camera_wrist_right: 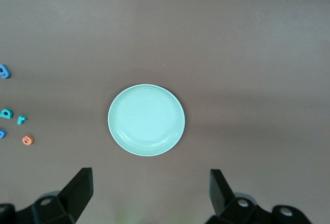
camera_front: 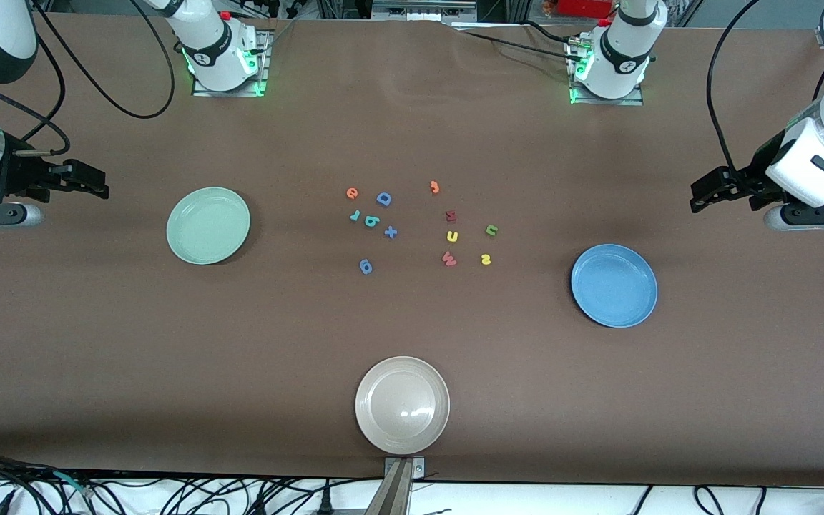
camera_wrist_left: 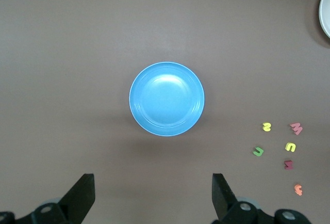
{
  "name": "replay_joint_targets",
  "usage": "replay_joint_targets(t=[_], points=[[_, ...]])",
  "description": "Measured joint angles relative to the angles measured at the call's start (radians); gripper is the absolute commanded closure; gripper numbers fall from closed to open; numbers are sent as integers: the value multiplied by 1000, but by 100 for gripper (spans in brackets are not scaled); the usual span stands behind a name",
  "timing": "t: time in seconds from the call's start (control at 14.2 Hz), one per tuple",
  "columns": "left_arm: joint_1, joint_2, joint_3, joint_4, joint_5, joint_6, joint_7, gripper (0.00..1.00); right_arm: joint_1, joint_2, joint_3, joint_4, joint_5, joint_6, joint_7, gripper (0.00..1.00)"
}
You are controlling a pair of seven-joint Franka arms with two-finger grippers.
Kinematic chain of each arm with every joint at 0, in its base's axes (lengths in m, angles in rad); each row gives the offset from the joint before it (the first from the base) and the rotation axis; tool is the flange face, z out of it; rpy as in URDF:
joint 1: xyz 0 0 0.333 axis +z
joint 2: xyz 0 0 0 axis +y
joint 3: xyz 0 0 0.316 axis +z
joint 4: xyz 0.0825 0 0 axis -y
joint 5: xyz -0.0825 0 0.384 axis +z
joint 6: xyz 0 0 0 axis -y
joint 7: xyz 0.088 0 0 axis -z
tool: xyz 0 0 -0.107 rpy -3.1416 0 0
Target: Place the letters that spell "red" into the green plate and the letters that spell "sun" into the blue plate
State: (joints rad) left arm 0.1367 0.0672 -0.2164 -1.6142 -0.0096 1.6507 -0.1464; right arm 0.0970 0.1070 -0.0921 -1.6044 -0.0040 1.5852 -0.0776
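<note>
Both arms wait, up in the air at the two ends of the table [camera_front: 412,400]. Left claw [camera_front: 702,197] hangs over bare table at the left arm's end, fingers [camera_wrist_left: 82,195] spread wide apart, holding nothing. Right claw [camera_front: 97,184] hangs over bare table at the right arm's end, fingers [camera_wrist_right: 80,190] also wide apart, nothing in them.

Blue plate [camera_front: 614,285] sits on the table near the left claw, toward the table's middle from it and closer to the front camera; nothing in it. Green plate [camera_front: 208,225] sits near the right claw, toward the middle from it; nothing in it.

All letters lie loose mid-table between the two plates, well apart from both claws. On the green plate's side of the cluster: orange e [camera_front: 352,192], teal r [camera_front: 355,215], teal d [camera_front: 371,221] just beside the r. On the blue plate's side: yellow u [camera_front: 453,236], yellow s [camera_front: 486,259], dark green n [camera_front: 491,229].

Mixed in with them: blue D [camera_front: 383,198], blue plus [camera_front: 390,232], a blue letter [camera_front: 365,267], another small orange piece [camera_front: 435,187], dark red letter [camera_front: 450,215], red W [camera_front: 449,259].

Beige plate [camera_front: 402,405] sits at the table edge nearest the front camera, well apart from both claws.
</note>
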Motion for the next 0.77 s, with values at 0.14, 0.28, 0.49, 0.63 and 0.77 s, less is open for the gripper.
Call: replay_joint_targets(t=[0.14, 0.28, 0.49, 0.63, 0.77], points=[[0, 0, -5, 0, 0, -1, 0, 0, 0, 0, 0, 0, 0, 0, 0, 0], [-1, 0, -10, 0, 0, -1, 0, 0, 0, 0, 0, 0, 0, 0, 0, 0], [-2, 0, -12, 0, 0, -1, 0, 0, 0, 0, 0, 1, 0, 0, 0, 0], [-2, 0, -15, 0, 0, -3, 0, 0, 0, 0, 0, 3, 0, 0, 0, 0], [-2, 0, -16, 0, 0, -6, 0, 0, 0, 0, 0, 4, 0, 0, 0, 0]])
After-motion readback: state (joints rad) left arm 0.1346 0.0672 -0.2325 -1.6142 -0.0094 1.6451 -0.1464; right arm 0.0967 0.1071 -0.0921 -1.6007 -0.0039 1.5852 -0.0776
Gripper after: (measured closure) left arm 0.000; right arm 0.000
